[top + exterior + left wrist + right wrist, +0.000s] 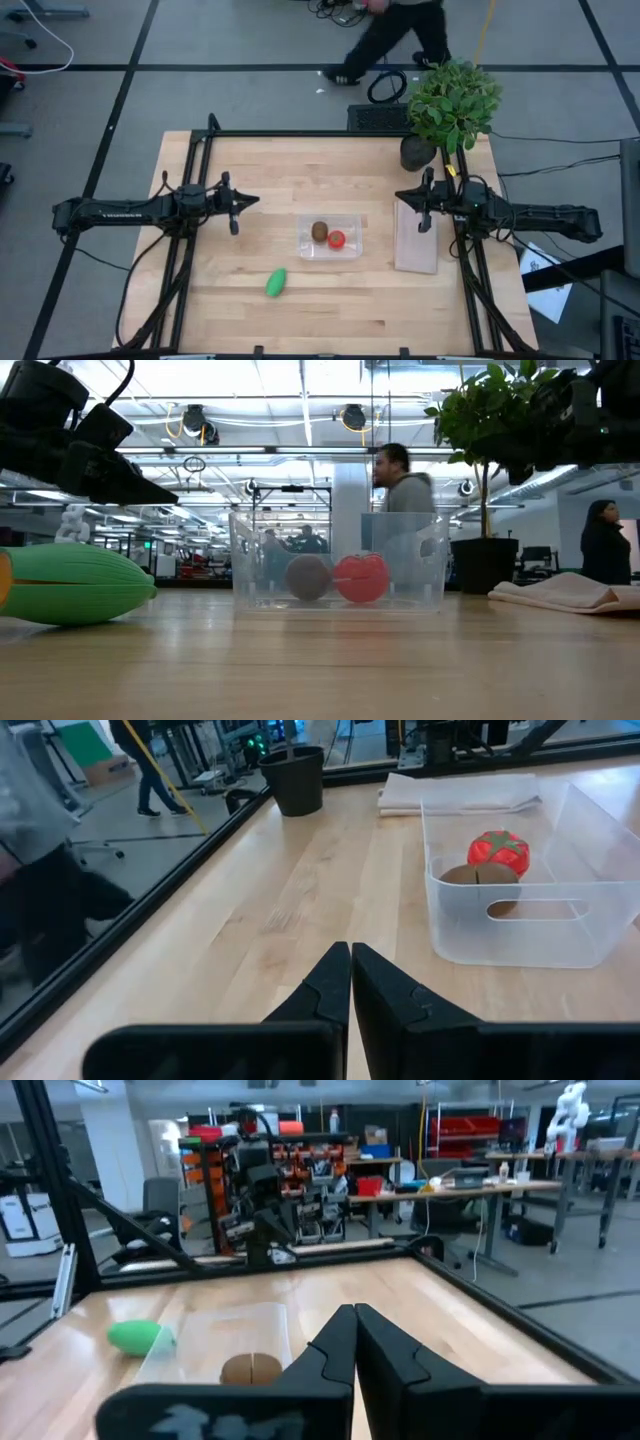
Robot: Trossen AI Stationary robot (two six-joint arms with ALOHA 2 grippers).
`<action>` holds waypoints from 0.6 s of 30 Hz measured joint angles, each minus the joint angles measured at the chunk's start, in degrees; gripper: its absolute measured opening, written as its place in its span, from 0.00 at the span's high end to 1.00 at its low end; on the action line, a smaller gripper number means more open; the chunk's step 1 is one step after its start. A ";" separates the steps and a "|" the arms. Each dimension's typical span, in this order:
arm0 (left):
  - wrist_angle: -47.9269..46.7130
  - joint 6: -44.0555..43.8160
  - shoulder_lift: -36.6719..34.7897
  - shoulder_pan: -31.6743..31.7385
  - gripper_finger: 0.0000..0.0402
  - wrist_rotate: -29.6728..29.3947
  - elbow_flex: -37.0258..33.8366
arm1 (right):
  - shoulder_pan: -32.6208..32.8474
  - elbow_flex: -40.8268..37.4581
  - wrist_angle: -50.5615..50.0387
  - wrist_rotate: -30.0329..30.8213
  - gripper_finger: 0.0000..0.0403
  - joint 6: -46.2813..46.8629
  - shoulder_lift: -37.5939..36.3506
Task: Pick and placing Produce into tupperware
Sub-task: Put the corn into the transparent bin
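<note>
green piece (70, 583) cut off at low view's left edge, tomato hidden behind right gripper (354, 1342) fingers in right wrist view, kiwi (251, 1369) partly cut off at bottom edge

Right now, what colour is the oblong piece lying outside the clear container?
Bright green oblong piece, clearest in the high view.

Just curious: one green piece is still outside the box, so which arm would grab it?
Probably left. The green piece lies on the left gripper's side of the tupperware; the right gripper waits beyond it.

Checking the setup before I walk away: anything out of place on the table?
Of the produce, only the green oblong piece lies on the table outside the tupperware; the kiwi and tomato sit inside. Nothing looks spilled or damaged.
</note>
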 joint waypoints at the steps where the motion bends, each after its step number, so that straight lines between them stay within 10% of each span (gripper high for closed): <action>1: 0.00 0.24 0.00 -0.01 0.95 0.02 0.00 | 0.00 -0.53 0.01 -0.02 1.00 -0.18 0.00; 18: 0.55 -2.09 0.00 -0.02 0.95 0.83 0.00 | 1.14 -4.55 6.59 -4.80 1.00 -1.13 0.04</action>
